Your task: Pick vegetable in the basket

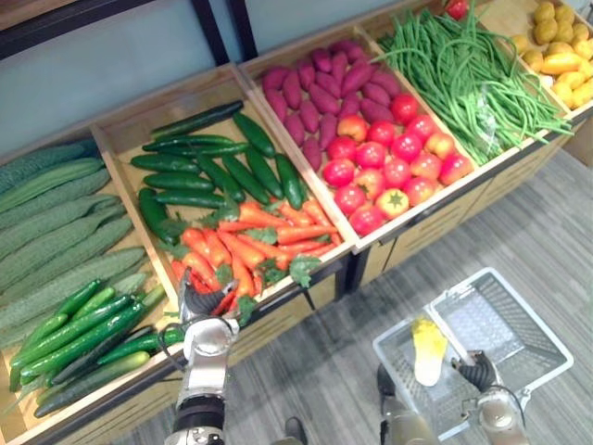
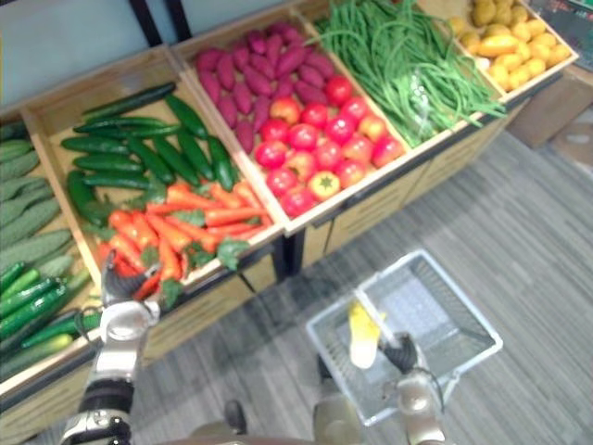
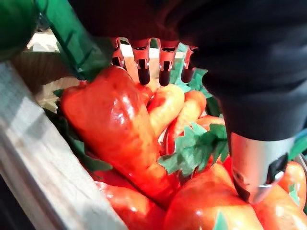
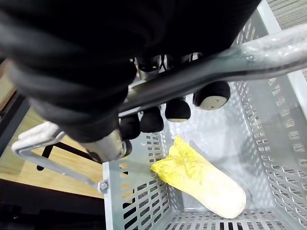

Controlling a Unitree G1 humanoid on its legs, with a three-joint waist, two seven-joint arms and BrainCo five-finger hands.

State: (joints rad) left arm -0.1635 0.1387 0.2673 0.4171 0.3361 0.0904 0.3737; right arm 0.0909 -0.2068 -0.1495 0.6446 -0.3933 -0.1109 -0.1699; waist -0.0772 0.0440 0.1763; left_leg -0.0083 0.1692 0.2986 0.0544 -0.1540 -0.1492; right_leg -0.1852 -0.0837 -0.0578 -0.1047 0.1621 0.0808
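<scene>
L hand (image 1: 208, 341) is over the carrots (image 3: 115, 120), at the front wall of the wooden crate (image 3: 38, 153). Its fingers (image 3: 143, 67) are nearly straight and hold nothing. The dark tips are just above one big carrot, maybe touching it; view is too close to be sure. R hand (image 1: 480, 373) has fingers (image 4: 178, 109) curled round the handle (image 4: 225, 64) of the grey basket (image 4: 283, 158). Below these fingers, inside the basket, lies a yellow cabbage (image 4: 201, 179).
</scene>
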